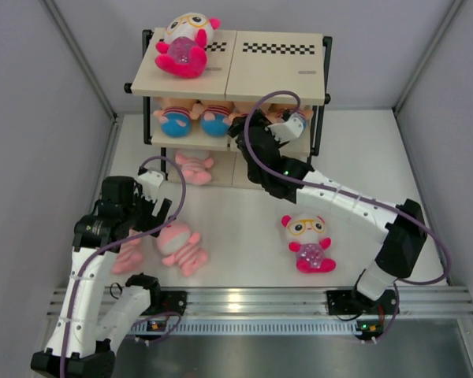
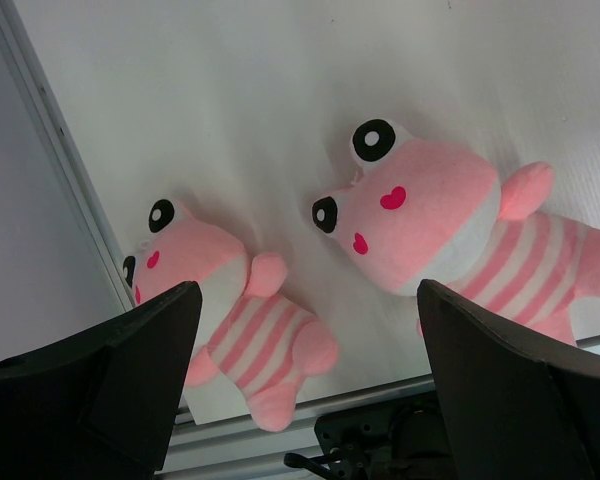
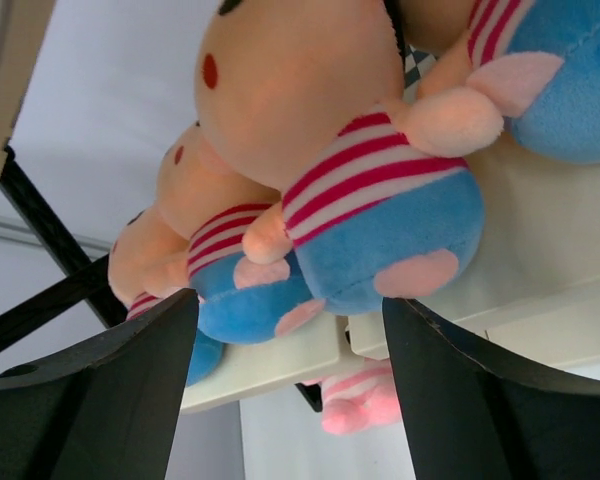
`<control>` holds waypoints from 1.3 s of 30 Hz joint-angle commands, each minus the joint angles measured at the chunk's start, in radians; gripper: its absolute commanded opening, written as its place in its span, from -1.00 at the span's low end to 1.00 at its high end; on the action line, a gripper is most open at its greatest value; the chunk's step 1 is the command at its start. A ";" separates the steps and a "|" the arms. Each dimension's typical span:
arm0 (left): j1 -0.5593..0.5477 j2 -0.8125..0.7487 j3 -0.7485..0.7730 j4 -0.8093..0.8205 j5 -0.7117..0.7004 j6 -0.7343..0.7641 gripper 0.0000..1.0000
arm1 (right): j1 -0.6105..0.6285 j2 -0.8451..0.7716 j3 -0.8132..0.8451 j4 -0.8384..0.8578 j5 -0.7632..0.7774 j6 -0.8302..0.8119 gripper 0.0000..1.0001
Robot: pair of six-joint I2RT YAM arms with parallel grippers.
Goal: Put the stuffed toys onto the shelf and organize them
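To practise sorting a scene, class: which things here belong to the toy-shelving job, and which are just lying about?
Job: shelf; top white-and-magenta toy; table white-and-magenta toy; peach toys; pink striped toys.
Lying about: only the fixed metal rail.

The three-tier rack shelf of beige wooden boards in a black metal frame [image 1: 276, 75] stands at the far side of the white desk [image 1: 244, 228]. A white-and-magenta plush doll with glasses [image 1: 185, 43] lies on the left of its top board, and peach plush dolls in striped shirts [image 1: 176, 118] lie in a row on its middle board. Below them, at the shelf's left front, lies a pink striped plush toy [image 1: 193, 167]. On the desk well before the shelf, two more pink striped plush toys [image 1: 181, 246] lie side by side to the left and a second white-and-magenta plush doll [image 1: 309, 242] to the right.
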 commanded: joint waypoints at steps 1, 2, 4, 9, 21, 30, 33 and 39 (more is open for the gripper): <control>-0.006 -0.011 -0.009 0.001 -0.001 -0.005 0.90 | 0.010 -0.074 0.014 0.071 -0.016 -0.053 0.50; -0.006 -0.013 -0.009 0.001 -0.001 -0.005 0.90 | 0.011 -0.080 0.004 0.073 -0.021 -0.055 0.50; -0.006 -0.010 -0.008 0.003 -0.005 -0.005 0.90 | 0.010 -0.089 -0.005 0.074 -0.025 -0.058 0.50; -0.007 -0.014 -0.009 0.000 -0.006 -0.007 0.90 | 0.022 -0.126 -0.005 0.018 -0.073 -0.150 0.49; -0.006 -0.018 -0.101 -0.009 -0.008 0.030 0.91 | 0.151 -0.393 -0.153 -0.939 -0.216 -0.128 0.48; -0.006 -0.018 -0.149 -0.017 -0.052 0.022 0.91 | 0.149 -0.739 -0.601 -1.053 -0.335 0.325 0.43; -0.006 -0.033 -0.149 -0.020 -0.064 0.018 0.93 | 0.151 -0.740 -0.672 -1.004 -0.371 0.351 0.41; -0.006 -0.065 -0.150 -0.043 -0.083 0.024 0.93 | 0.149 -0.629 -0.750 -0.909 -0.417 0.382 0.45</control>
